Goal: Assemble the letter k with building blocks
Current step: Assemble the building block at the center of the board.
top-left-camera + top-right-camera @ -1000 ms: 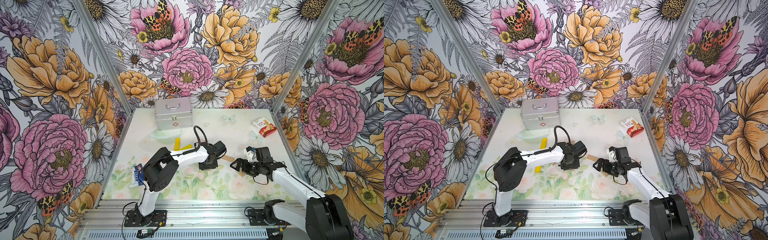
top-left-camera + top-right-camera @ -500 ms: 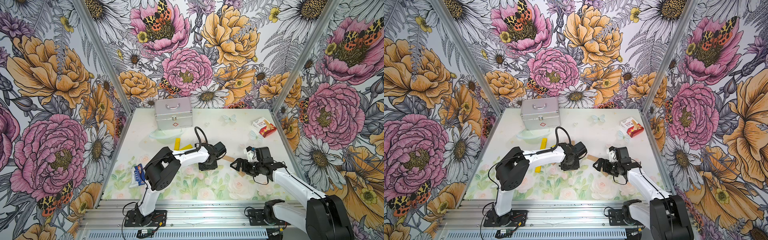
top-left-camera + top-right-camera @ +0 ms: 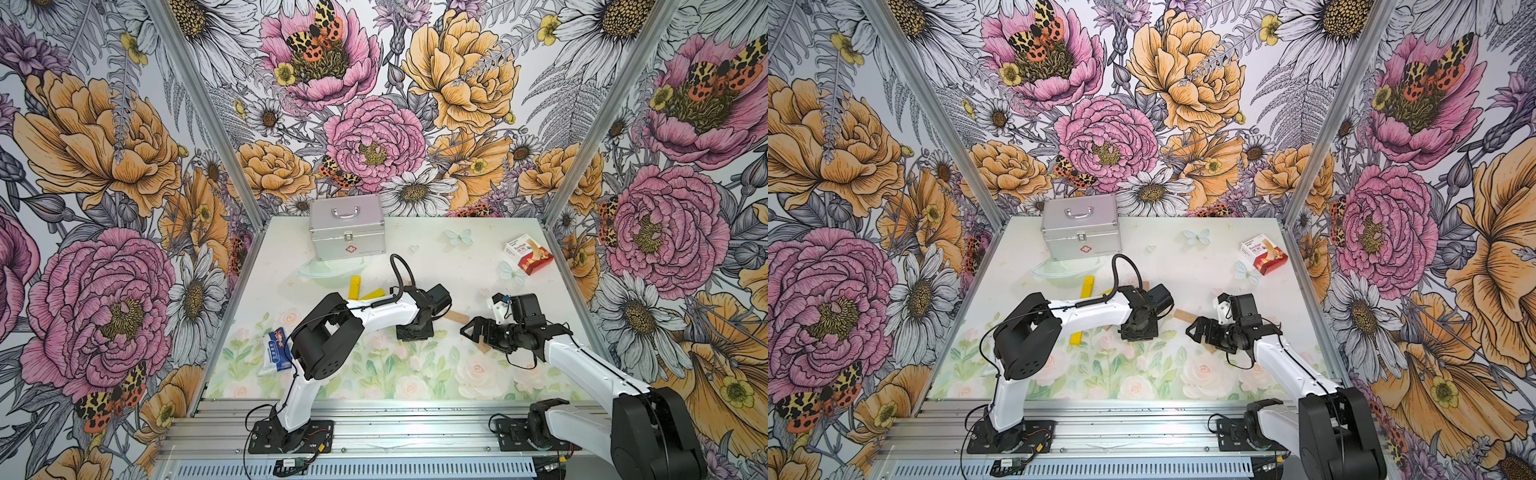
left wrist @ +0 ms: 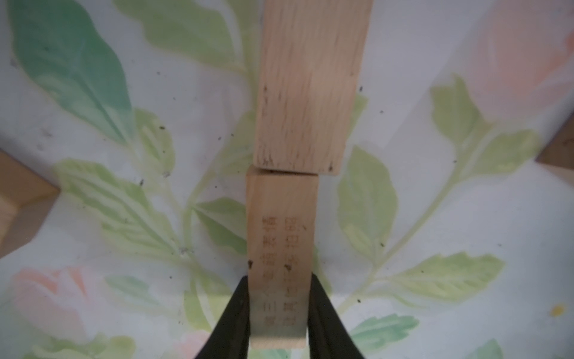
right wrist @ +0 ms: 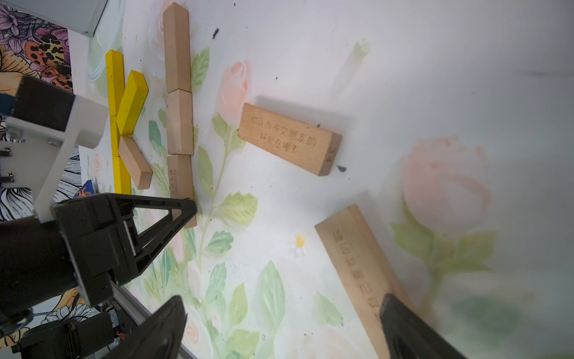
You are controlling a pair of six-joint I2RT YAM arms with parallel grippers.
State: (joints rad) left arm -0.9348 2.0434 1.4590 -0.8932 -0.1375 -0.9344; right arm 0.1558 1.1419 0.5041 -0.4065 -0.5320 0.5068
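Building blocks [image 5: 179,121] line up: our left claw [image 4: 279,279] clamps the end block [image 4: 281,236], right claw [image 5: 282,298] apart. Twisting on release, we could skew the neighbour [image 4: 307,87] ahead.

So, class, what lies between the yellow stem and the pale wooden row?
A slanted yellow block and a slanted pale block, touching the yellow stem, in the right wrist view.

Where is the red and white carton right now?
In both top views the red-and-white carton lies near the table's back right corner, close to its right edge, beside a printed butterfly.
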